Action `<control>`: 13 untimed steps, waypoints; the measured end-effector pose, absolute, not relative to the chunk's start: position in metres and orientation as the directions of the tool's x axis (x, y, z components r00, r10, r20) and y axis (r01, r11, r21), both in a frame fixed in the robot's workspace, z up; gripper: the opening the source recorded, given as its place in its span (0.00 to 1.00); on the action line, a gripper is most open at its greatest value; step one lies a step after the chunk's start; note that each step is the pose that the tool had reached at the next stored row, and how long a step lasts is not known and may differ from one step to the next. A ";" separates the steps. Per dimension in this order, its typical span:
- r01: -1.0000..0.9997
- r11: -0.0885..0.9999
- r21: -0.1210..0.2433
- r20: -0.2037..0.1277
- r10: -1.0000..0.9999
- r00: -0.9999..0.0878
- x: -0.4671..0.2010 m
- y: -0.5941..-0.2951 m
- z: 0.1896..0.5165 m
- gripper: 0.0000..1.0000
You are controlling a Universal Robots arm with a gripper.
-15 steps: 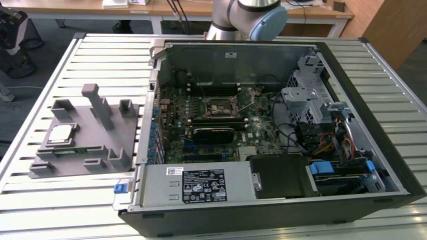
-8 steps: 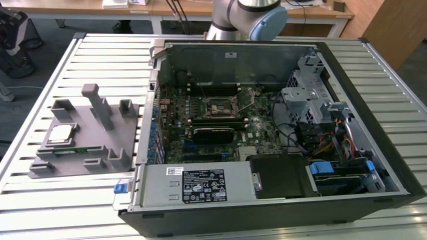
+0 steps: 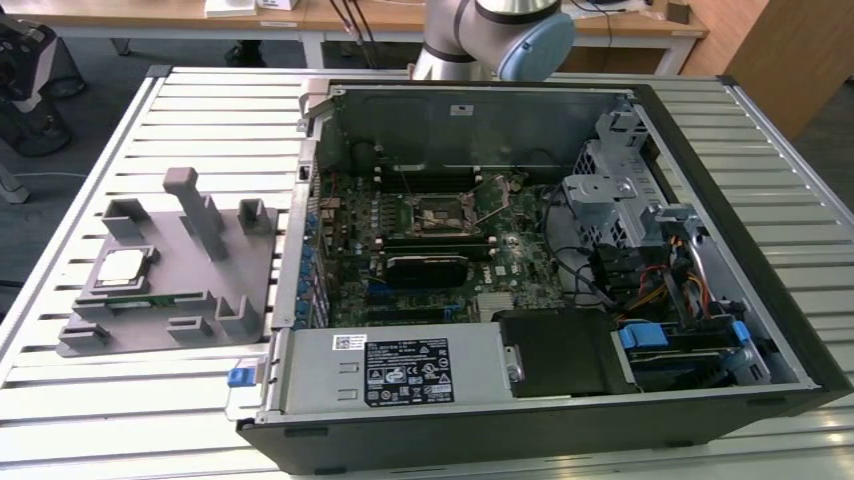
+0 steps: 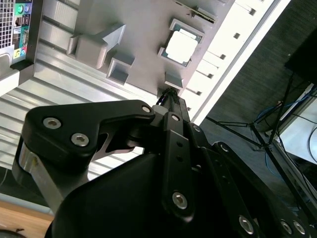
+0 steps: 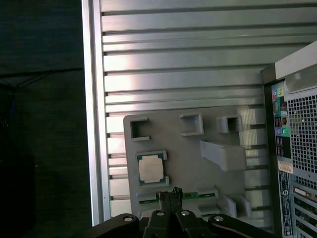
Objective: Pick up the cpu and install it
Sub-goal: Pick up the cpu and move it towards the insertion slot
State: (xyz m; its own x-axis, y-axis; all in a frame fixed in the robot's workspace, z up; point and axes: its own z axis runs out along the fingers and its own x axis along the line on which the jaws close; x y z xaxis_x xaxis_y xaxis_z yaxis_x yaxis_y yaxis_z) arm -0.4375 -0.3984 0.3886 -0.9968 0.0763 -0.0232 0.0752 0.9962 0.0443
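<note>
The cpu [image 3: 123, 265], a small square chip with a shiny silver top, lies flat in a recess of the grey fixture plate [image 3: 200, 275] on the exterior view's left. Both wrist views look down on the cpu [image 4: 182, 47] [image 5: 150, 168] from well above. My gripper [image 5: 171, 193] [image 4: 168, 94] hangs high over the plate's edge, beside the chip and apart from it. Its fingertips are pressed together with nothing between them. The dark motherboard socket [image 3: 441, 213] with its metal frame sits inside the open computer case [image 3: 747, 330].
A narrow green memory stick [image 3: 140, 297] lies in a slot of the plate near the cpu. Grey posts [image 3: 200, 215] rise from the plate. The slatted metal table [image 3: 80, 400] drops off just past the plate. The arm's base [image 3: 494, 30] stands behind the case.
</note>
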 end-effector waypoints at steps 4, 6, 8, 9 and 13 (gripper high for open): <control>0.076 0.996 0.044 -0.016 0.076 -0.997 -0.437 -0.398 0.386 0.11; 0.075 0.996 0.044 -0.016 0.076 -0.997 -0.438 -0.398 0.384 0.11; 0.075 0.996 0.044 -0.016 0.076 -0.997 -0.437 -0.398 0.382 0.11; 0.075 0.996 0.044 -0.016 0.076 -0.997 -0.437 -0.399 0.381 0.11; 0.075 0.996 0.044 -0.016 0.076 -0.997 -0.437 -0.399 0.377 0.11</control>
